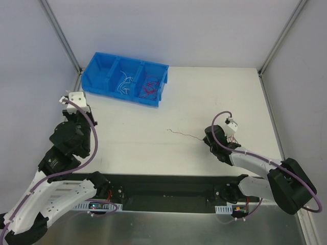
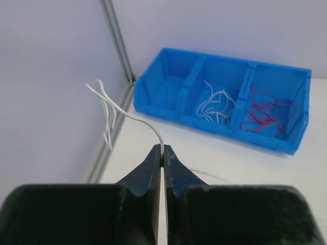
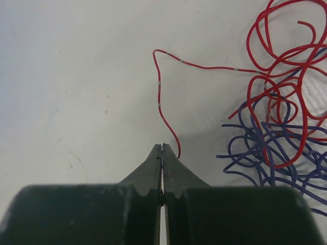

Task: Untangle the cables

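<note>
The cables are thin curly wires. A tangle of red and dark purple cables [image 3: 276, 138] lies on the white table [image 3: 76, 76], right of my right gripper [image 3: 162, 147]. That gripper is shut, low over the table; one red cable [image 3: 161, 102] from the tangle ends beside its right finger, outside the jaws. My left gripper [image 2: 162, 152] is shut on a white cable [image 2: 127, 115], held up in the air at the table's left edge, short of the blue bin [image 2: 168, 109]. In the top view the left gripper [image 1: 68, 101] is near the left wall and the right gripper [image 1: 208, 139] is right of centre.
The blue bin [image 1: 104, 76] stands at the back left with three compartments: white wires [image 1: 124, 83] in the middle one, red wires [image 1: 149, 87] in the right one, nothing showing in the left. One thin dark wire [image 1: 181, 134] lies on the table between the grippers. Frame posts stand at the back corners.
</note>
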Controlling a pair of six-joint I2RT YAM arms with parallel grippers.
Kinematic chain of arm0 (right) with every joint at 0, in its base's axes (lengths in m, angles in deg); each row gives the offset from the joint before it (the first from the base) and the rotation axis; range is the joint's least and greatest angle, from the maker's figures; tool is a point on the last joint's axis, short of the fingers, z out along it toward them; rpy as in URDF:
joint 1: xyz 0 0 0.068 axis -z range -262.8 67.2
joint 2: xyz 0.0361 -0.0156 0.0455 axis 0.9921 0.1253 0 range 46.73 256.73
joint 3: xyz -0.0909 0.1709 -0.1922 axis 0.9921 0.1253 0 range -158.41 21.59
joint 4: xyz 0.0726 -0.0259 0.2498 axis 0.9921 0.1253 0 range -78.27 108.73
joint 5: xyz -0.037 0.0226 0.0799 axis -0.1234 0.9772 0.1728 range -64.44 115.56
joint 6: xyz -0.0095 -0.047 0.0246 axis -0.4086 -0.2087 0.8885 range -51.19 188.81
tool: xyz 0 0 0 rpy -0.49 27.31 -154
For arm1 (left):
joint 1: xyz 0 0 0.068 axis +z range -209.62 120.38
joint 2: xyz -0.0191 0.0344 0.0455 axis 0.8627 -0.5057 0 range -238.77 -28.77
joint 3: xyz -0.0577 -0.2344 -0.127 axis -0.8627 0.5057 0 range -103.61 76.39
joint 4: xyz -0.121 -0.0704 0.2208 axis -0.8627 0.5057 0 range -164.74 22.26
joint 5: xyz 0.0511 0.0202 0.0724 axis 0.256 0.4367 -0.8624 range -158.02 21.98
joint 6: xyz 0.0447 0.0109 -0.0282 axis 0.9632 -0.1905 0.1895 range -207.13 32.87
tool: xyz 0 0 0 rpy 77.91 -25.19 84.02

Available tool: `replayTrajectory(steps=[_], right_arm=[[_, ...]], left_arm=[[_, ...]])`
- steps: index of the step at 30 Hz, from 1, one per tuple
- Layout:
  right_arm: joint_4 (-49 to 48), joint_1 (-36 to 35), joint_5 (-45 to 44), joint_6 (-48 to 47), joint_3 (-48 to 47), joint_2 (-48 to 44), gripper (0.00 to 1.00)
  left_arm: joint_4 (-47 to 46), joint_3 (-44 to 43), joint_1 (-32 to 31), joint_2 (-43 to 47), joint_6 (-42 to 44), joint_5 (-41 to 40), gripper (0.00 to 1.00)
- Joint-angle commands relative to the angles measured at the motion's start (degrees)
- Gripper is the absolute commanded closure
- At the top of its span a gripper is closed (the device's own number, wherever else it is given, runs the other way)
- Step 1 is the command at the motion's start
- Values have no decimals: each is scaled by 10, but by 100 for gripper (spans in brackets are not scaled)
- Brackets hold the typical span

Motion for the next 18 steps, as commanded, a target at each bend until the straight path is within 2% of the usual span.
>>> replayTrajectory(steps=[1,6,9,15,18], right_arm=[[12,3,-28,16,5,-11,99],[13,6,-28,19,7,-15,99],[13,6,-25,16,6,-13,99],[-6,6,-6,-7,2,-5,99],[-12,6,-2,-14,-1,-2,99]], left_arm=[[-44,-40,6,31,125,-65,100],[-78,-45,5,40,185,-72,100],[-81,-41,5,29,188,-60,100],[-80,-11,10,-33,104,0,100],[-86,-8,58,-96,50,65,100]])
